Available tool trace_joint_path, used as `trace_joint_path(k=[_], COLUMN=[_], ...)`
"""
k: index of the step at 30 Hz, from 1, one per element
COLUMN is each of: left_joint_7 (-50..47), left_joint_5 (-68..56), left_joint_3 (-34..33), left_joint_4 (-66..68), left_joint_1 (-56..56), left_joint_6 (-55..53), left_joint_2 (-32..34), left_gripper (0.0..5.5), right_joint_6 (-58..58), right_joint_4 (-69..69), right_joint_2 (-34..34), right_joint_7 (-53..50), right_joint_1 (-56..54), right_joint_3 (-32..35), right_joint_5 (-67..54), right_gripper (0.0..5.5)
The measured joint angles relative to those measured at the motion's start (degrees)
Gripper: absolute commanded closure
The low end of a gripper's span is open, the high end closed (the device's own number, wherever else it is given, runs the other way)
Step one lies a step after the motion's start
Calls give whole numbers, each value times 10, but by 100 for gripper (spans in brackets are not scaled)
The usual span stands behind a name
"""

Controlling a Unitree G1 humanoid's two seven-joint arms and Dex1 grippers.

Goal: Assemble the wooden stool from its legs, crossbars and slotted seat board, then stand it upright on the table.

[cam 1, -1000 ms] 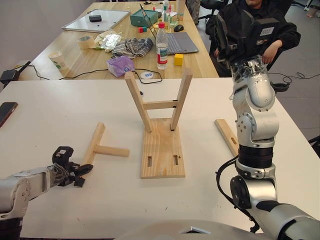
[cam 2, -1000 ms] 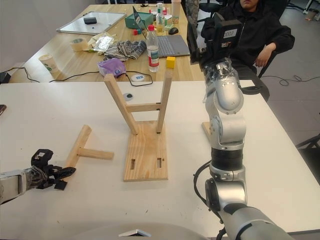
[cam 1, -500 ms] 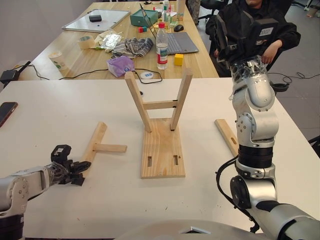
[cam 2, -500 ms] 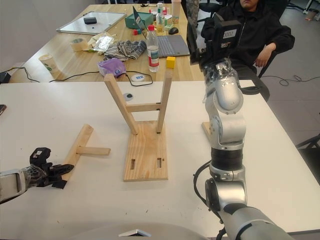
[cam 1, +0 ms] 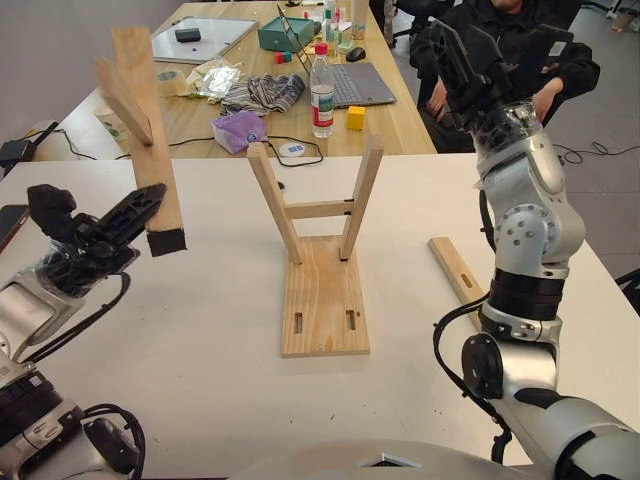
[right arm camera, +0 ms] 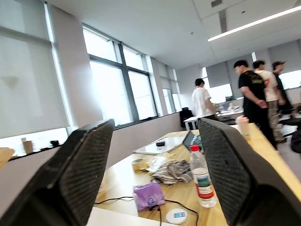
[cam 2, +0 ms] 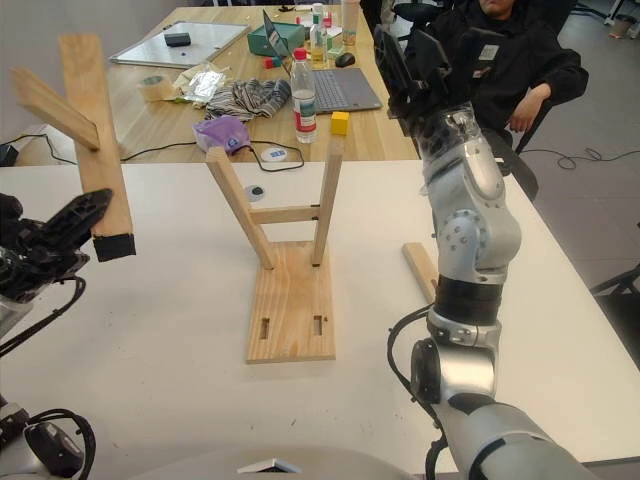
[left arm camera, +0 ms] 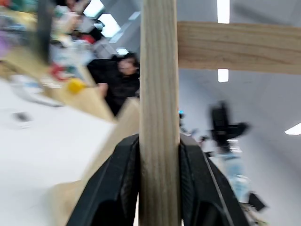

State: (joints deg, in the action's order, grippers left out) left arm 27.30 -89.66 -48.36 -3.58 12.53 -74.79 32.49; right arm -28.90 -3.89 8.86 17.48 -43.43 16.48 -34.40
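The slotted seat board (cam 1: 325, 300) lies flat mid-table. A frame of two legs and a crossbar (cam 1: 318, 207) stands in its far slots. My left gripper (cam 1: 155, 225) is raised over the table's left side, shut on the lower end of a leg with one crossbar (cam 1: 145, 130), which it holds nearly upright. In the left wrist view the black fingers (left arm camera: 117, 188) clamp that leg (left arm camera: 160, 94) from both sides. One loose leg (cam 1: 455, 270) rests on the table at the right. My right gripper (cam 1: 462, 55) is held high above the far right edge, open, its fingers (right arm camera: 80, 179) wide apart around nothing.
Behind the white table (cam 1: 200, 380) a wooden table (cam 1: 190, 110) carries a bottle (cam 1: 323, 92), a laptop (cam 1: 360, 85), a yellow block (cam 1: 357, 119), a purple bag (cam 1: 240, 131) and cables. A phone (cam 1: 10, 225) lies at the left edge. A person sits behind my right arm.
My left gripper has lifted the leg with its crossbar off the table and swung it upright in the air. The right gripper has tilted slightly.
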Motion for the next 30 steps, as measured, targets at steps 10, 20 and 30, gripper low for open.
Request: trace_joint_path(k=[10,20,30], left_joint_7=[-47,46,58], left_joint_5=[-230,-232,-233], left_joint_3=[197,339,378], left_joint_4=[-82,-62,-12], left_joint_1=[74,147,166], left_joint_6=[92,61,38], left_joint_2=[-65,-111,-146], left_gripper=[452,452,452], right_joint_6=[-436,-495,-490], right_joint_4=[227,388,353], right_joint_2=[94,146,132], right_joint_7=[231,486,572], right_joint_1=[-132,-229,-249], right_joint_3=[88,13,-38], right_joint_5=[-420,-366,-325], right_gripper=[175,23,18])
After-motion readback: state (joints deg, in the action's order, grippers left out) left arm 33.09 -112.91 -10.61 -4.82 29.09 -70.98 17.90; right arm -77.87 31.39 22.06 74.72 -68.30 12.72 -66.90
